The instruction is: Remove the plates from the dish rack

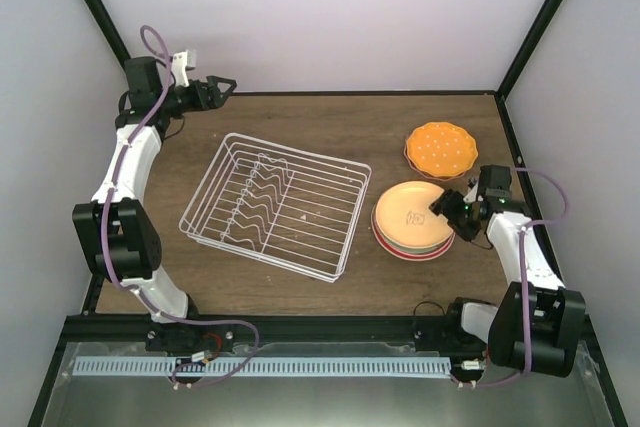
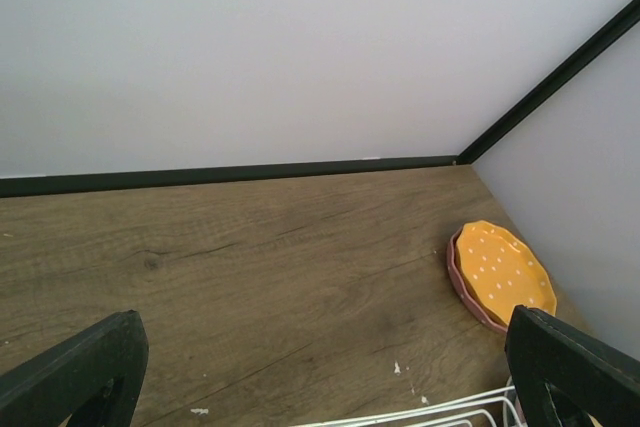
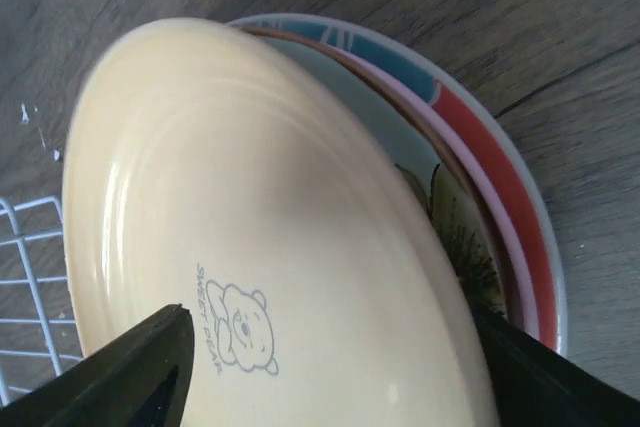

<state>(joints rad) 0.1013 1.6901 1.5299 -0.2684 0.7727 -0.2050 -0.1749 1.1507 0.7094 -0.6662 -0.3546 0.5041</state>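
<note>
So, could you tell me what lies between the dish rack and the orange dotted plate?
Nothing but bare wooden table, as the top view shows: the dish rack and the orange dotted plate stand apart with only wood between them.

It was a robotics test cell; plain white wall panels (image 1: 330,7) in black metal struts (image 1: 545,17) boxed a dark wood-grain counter (image 1: 380,132); two white robot arms (image 1: 125,172) stood bolted at its near edge.
</note>
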